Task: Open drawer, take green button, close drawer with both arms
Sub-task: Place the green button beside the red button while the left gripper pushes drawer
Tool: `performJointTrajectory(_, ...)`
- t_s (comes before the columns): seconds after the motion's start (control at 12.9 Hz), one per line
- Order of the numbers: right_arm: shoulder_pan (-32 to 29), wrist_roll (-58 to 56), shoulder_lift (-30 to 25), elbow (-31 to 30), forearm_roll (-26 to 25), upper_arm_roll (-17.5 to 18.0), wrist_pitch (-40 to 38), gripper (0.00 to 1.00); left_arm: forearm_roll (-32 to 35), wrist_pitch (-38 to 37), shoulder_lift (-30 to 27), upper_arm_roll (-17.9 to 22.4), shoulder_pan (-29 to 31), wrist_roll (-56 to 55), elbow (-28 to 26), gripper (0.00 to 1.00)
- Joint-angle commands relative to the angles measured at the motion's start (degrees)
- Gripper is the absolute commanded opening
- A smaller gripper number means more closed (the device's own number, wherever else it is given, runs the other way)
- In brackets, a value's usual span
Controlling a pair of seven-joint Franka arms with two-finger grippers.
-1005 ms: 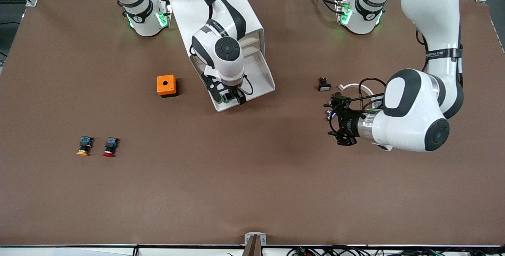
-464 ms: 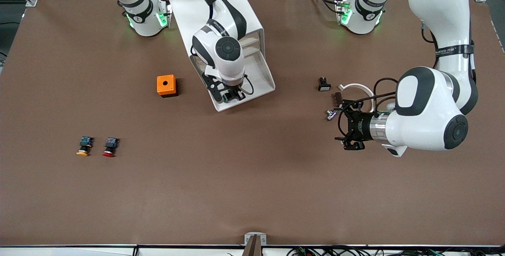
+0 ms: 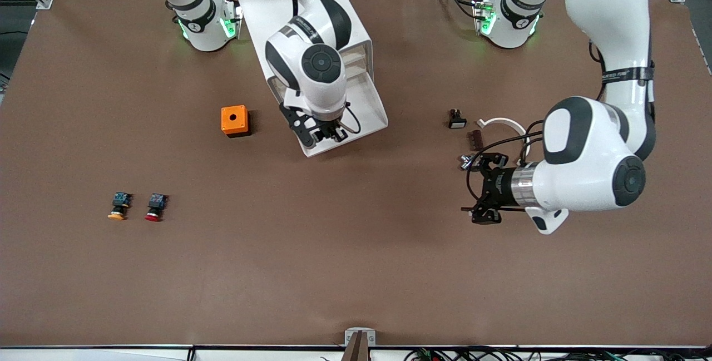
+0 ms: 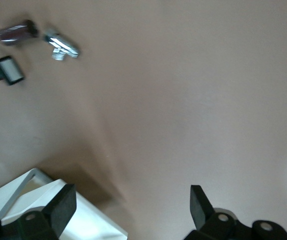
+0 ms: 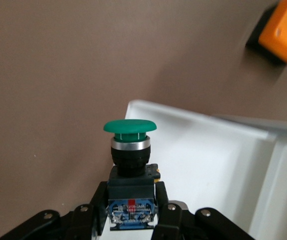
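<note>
Nearest the front camera, the left gripper (image 3: 483,192) hangs over bare table toward the left arm's end, jaws apart and holding nothing. Just past it lie a metal fitting (image 3: 466,162), a brown part (image 3: 474,139) and a white-faced switch (image 3: 456,120). Midway along the table, the right gripper (image 3: 324,133) sits over the open drawer (image 3: 371,106), clamped on the green button (image 5: 129,137), with an orange box (image 3: 234,120) beside the cabinet (image 3: 352,33)
</note>
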Motion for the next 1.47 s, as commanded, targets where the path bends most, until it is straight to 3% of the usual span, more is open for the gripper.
performJointTrajectory(0.0, -9.49, -19.94, -3.14, 0.06, 0.66, 0.59, -2.92, 0.00, 2.65, 5.85, 2.90, -0.16, -4.80, 6.98, -0.21, 1.00)
performJointTrajectory(0.23, -18.46, -43.23, -3.94, -0.04, 0.66, 0.50, -2.66, 0.00, 10.81, 12.26, 5.54, -0.34, -10.60, 15.43, -0.82, 1.00)
performJointTrajectory(0.39, -25.93, -58.44, -3.50, -0.82, 0.66, 0.51, -1.96, 0.00, 11.27, 14.82, 7.21, -0.52, -13.42, 20.61, -1.18, 1.00)
performJointTrajectory(0.62, -32.45, -72.01, -3.06, -5.73, 0.48, 0.42, 5.22, 0.00, 11.27, 15.88, 9.32, -0.69, -19.22, 31.41, -1.26, 1.00)
performJointTrajectory(1.0, -35.01, -80.81, -3.23, -22.42, 0.31, 0.42, 27.10, 0.00, 11.01, 20.19, 12.14, -1.22, -26.69, 32.94, -1.44, 1.00)
performJointTrajectory(1.16, -36.68, -84.42, -2.80, -25.43, 0.31, 0.42, 32.56, 0.00, 11.10, 20.19, 11.96, -1.39, -28.80, 32.94, -3.28, 1.00)
performJointTrajectory(1.39, -38.09, -85.85, -1.13, -25.70, 0.31, 0.42, 34.08, 0.00, 10.39, 20.19, 12.05, -1.57, -31.00, 32.33, -4.51, 1.00)
